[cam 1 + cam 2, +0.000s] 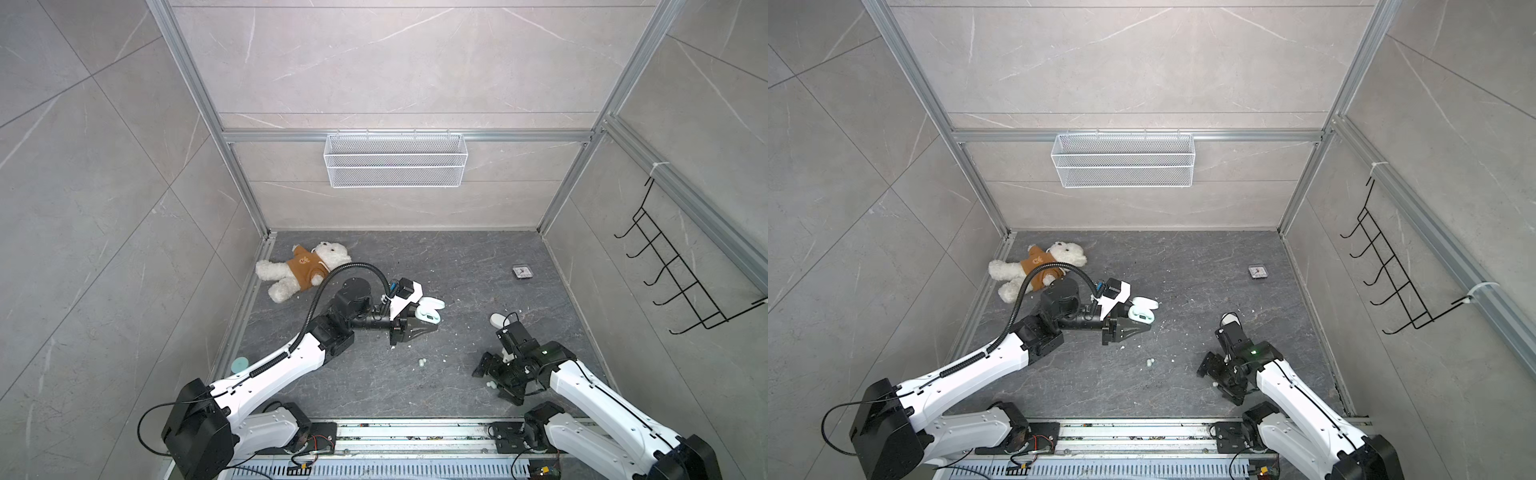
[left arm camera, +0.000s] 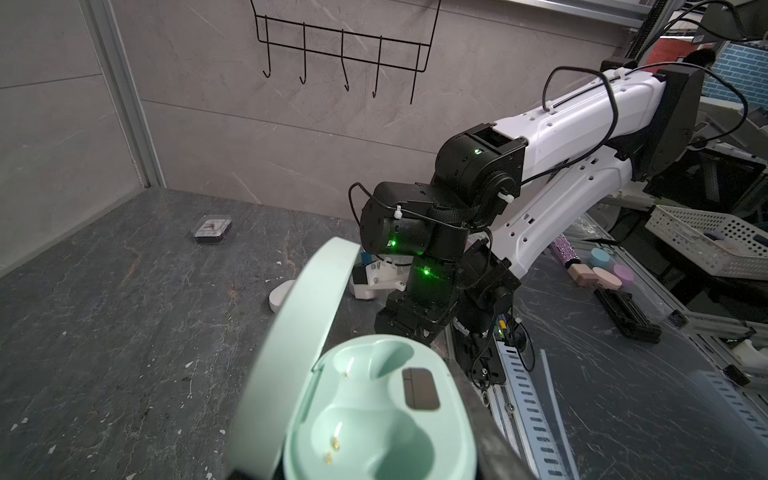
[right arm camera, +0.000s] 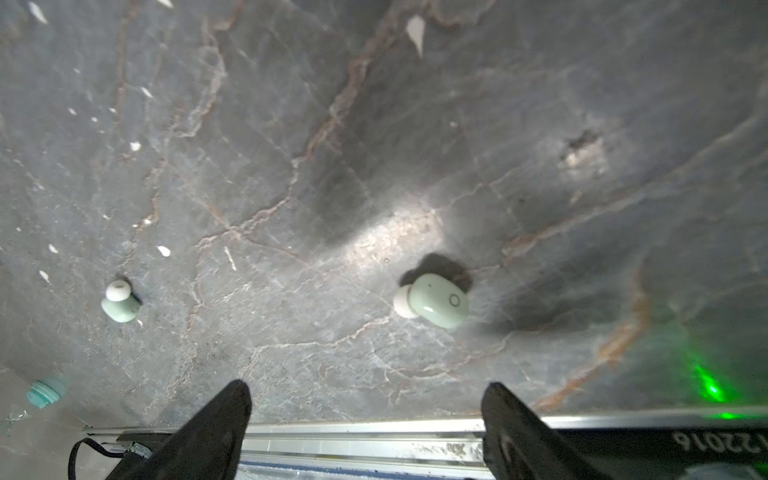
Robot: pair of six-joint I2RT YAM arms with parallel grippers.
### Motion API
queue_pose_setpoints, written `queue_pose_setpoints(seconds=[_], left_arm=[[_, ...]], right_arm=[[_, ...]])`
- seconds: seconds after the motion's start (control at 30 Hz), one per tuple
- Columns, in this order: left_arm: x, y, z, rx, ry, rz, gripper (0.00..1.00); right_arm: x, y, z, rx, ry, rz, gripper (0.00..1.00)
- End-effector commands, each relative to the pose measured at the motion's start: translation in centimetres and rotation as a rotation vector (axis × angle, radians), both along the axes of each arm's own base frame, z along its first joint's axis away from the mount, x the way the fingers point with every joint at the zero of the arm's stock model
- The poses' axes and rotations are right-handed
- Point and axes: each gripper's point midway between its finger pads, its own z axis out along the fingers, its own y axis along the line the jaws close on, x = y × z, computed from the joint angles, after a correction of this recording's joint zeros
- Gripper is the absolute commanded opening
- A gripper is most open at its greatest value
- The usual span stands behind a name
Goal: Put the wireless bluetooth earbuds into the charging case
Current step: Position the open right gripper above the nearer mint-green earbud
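Mint-green glossy plastic, the nearer earbud (image 3: 436, 301) lies on the tabletop (image 3: 291, 166) just ahead of my spread right gripper (image 3: 368, 388); light, hard and slippery, I judge, so I'd pinch its broad shell flanks. My left gripper (image 1: 432, 324) pinches the open charging case (image 2: 374, 415), sockets empty.

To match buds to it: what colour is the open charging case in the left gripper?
The charging case is pale mint green, clearest in the left wrist view.
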Motion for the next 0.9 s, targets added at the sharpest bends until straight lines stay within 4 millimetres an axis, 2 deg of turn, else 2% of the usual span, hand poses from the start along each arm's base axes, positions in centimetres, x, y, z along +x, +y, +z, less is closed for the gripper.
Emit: queue_pose_setpoints(seconds=[0.0,0.23,0.57,0.87], left_arm=[[-0.6,0.3,2.5,-0.055,-0.074,-0.012,0.24],[-0.7,0.5,2.5,-0.051,-0.081,-0.004,0.24],[-0.7,0.6,2.3,-0.041,-0.087,-0.001,0.24],[-0.7,0.7,2.4,-0.040,-0.091,0.003,0.24]], right_arm=[[0.2,0.3,-0.8,0.011,0.034,-0.048,0.89],[1.9,0.9,-1.3,0.020,-0.001,-0.049,0.89],[2.1,0.0,-2.3,-0.045,0.030,-0.072,0.90],[3.2,-0.6,-2.0,-0.078,0.004,-0.051,0.90]])
